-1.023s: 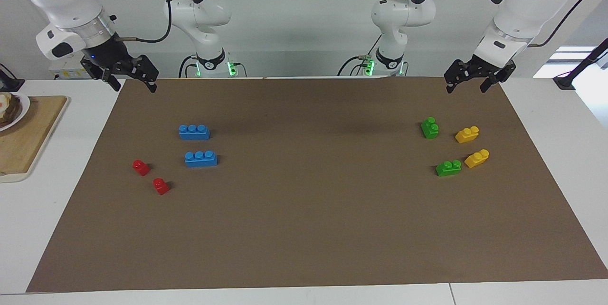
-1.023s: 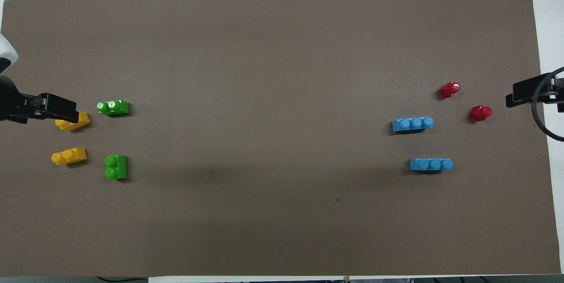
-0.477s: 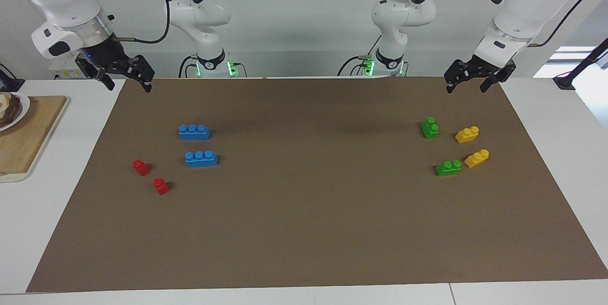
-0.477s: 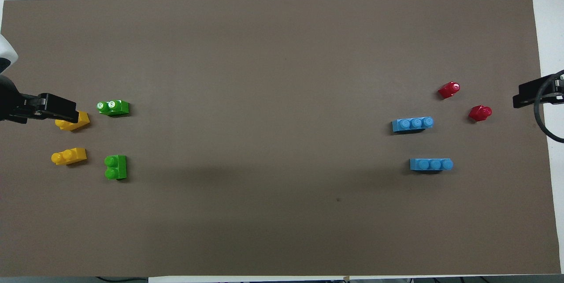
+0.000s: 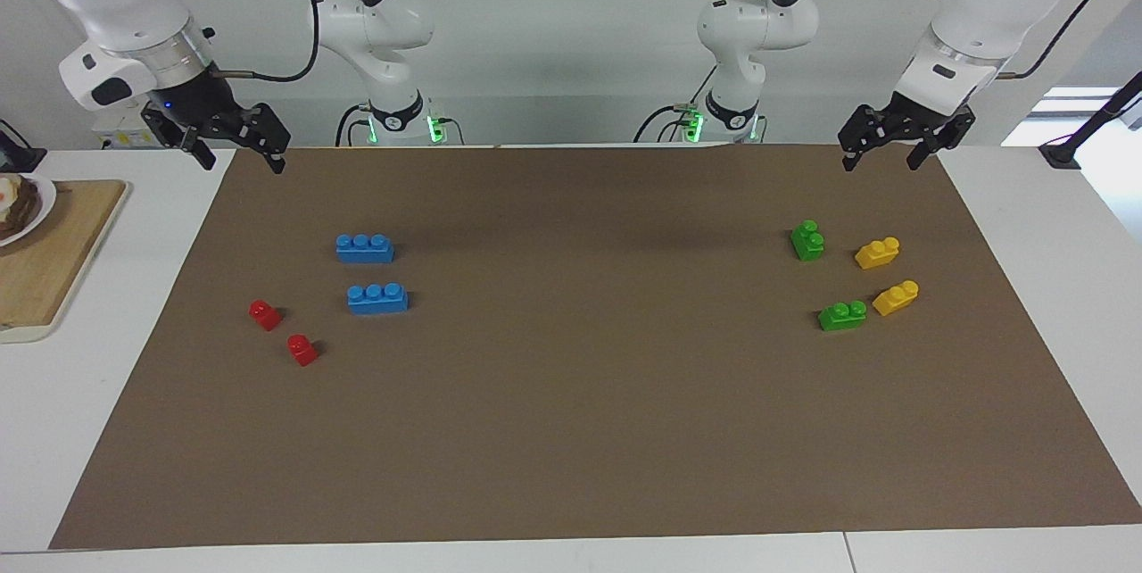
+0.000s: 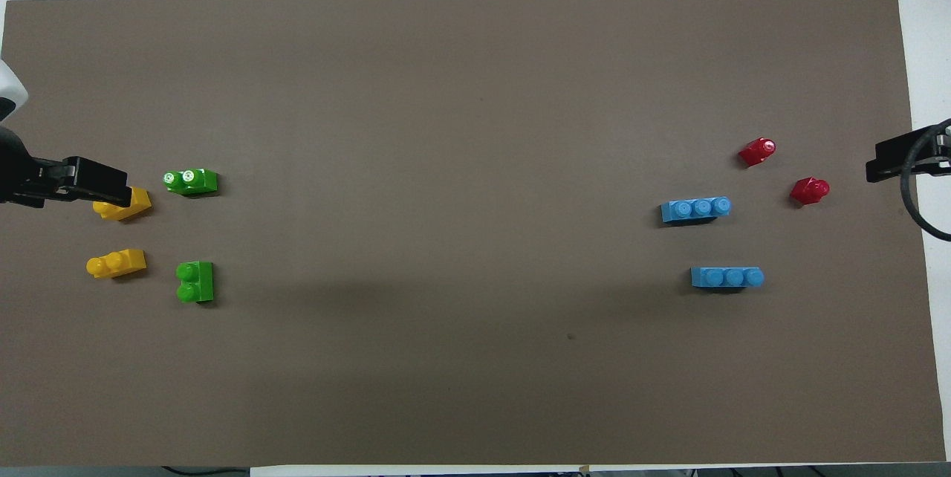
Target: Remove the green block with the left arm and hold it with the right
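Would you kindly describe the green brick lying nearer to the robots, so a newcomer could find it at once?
On the brown paper mat, look toward the left arm's end, where four small two-stud plastic bricks cluster. The green plastic brick nearest the robots is the one, beside a yellow plastic brick. Unlike the other green brick, its two studs line up pointing away from the robots.

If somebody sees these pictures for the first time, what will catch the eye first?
Bright toy bricks lie in two clusters on the brown mat: two green blocks with two yellow bricks toward the left arm's end, two blue bricks and two red ones toward the right arm's. Both pincers, left and right, hang open, holding nothing.
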Controlling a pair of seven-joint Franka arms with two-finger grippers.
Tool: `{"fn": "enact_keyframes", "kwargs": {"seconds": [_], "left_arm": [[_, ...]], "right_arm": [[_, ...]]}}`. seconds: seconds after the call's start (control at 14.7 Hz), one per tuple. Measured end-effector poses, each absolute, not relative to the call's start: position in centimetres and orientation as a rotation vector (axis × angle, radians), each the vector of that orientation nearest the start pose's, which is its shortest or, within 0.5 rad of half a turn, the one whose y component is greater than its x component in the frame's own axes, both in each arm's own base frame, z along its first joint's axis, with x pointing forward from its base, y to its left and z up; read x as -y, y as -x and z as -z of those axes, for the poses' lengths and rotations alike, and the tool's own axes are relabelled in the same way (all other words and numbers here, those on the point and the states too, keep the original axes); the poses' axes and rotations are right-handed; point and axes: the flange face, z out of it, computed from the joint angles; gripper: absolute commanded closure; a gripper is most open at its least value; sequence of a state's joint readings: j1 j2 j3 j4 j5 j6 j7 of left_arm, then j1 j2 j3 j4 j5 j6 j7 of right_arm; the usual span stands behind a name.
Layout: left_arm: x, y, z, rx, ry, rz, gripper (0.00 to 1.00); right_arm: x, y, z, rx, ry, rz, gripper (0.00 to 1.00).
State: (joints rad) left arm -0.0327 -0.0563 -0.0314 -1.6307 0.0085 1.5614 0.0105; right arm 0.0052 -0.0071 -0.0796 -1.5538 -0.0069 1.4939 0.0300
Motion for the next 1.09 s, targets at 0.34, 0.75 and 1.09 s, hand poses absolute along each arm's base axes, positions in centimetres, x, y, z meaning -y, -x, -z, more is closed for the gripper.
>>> {"fn": "enact_keyframes", "kwargs": {"seconds": [0.34,0.75,1.09], "left_arm": [[3.24,-53.84,-62.99,-0.112,3.130,0.042,0.00],[3.22,-53.84,-62.97,-0.111,3.130,0.041,0.00],[3.22,-53.84,-62.97,-0.111,3.130,0.041,0.00]], "right_arm": [[3.98,-54.28,-62.98,-0.160,3.142,-0.084,0.00],[3.95,-54.28,-62.97,-0.159,3.142,-0.085,0.00],[4.14,-54.26,-62.89,-0.165,3.141,-0.088,0.00]]}}
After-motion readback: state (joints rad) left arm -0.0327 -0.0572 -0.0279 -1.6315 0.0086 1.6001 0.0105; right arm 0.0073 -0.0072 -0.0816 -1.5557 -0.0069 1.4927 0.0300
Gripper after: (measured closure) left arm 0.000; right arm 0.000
